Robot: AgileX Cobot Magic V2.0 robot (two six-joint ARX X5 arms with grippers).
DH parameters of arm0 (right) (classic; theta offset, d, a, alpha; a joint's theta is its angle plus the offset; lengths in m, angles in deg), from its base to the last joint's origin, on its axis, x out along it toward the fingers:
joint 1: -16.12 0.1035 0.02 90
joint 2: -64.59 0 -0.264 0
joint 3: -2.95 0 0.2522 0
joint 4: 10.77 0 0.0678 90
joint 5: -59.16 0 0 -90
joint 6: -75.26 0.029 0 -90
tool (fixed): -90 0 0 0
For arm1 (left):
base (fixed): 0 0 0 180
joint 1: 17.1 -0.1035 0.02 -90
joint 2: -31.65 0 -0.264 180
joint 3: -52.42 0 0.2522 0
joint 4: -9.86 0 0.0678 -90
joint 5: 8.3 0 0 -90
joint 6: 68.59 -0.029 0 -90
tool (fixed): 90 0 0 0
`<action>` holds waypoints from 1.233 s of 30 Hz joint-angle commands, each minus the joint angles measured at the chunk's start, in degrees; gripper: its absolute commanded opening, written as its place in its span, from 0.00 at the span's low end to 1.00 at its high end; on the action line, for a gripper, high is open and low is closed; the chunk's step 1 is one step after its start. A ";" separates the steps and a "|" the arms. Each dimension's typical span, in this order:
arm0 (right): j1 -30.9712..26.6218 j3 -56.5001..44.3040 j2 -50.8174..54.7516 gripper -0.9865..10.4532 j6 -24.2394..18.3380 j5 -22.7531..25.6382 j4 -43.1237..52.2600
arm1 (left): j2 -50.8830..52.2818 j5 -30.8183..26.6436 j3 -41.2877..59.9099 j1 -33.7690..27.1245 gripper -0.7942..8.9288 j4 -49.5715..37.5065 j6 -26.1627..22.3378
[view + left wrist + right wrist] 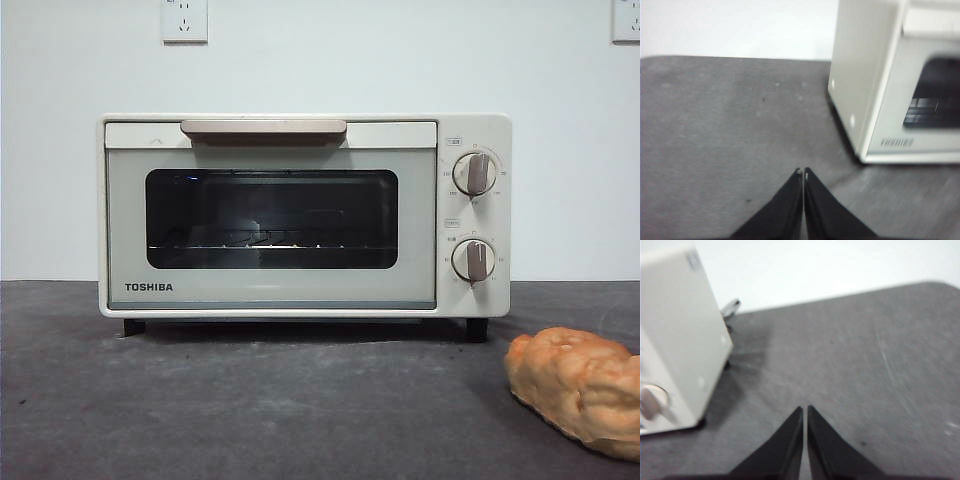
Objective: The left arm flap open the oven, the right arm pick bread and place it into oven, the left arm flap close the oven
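Oven (300, 215) shut, mid table (250, 400); pull its bar handle (263, 129), rigid. Bread (578, 388) front-right of it, prob. light, crumbly: grip sides gently. Left gripper (803, 172) & right gripper (804, 409) both pinched together, holding nothing.

A dark gray table top (250, 400) fills the near part of the scene. It looks soft and a bit fuzzy, like felt, with tiny specks and faint pale scratches on it. Behind it, at the far side, stands a plain white wall (60, 180). Two white wall sockets sit high up on that wall. One socket (184, 20) is toward the left, and you can see its little holes. The other socket (626, 20) is at the far right, cut off by the edge.
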 commanded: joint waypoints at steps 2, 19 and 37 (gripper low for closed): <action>-0.04 -0.28 0.13 0.09 1.90 -2.75 0.50 | 0.07 0.07 0.94 -0.11 0.10 -0.79 14.14; -0.04 13.31 -1.64 0.09 9.99 -5.20 -1.99 | -4.81 0.57 -15.39 -0.11 0.10 6.91 23.74; -0.04 44.72 -29.22 0.09 -8.41 -25.40 -35.41 | -30.25 18.67 -40.89 0.44 0.10 31.69 -0.15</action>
